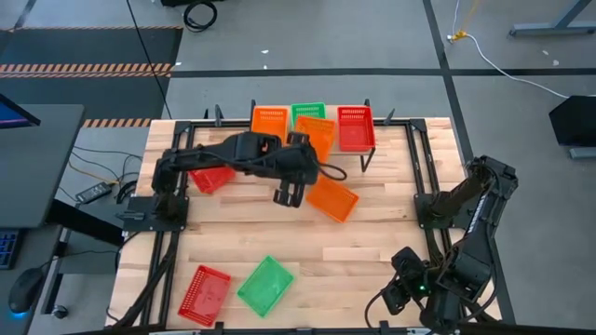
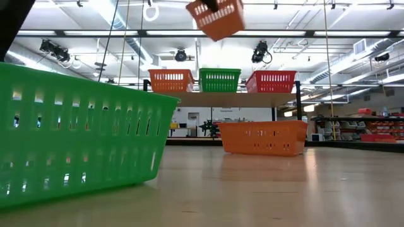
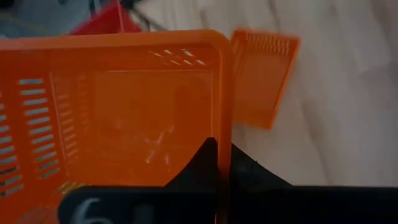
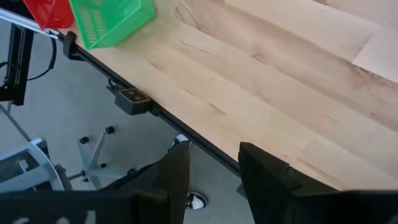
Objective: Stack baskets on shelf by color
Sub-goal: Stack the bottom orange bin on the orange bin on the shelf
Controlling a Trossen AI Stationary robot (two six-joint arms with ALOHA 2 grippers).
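The left gripper (image 3: 222, 168), fingers pinched tight on the rim of an orange basket (image 1: 315, 133) held above the shelf (image 2: 240, 99) – light, stiff mesh, best gripped by its wall – while the right gripper (image 4: 214, 171) waits half-open, holding nothing.

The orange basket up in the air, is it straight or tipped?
Tipped. In the low view the orange basket hangs slanted, above the shelf. The left gripper is shut on its rim.

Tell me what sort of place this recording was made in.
Probably a large lab or industrial hall, not a home: the low view shows a high ceiling with ducts and strip lights and storage racks behind the table, and the high view shows hazard-striped floor tape.
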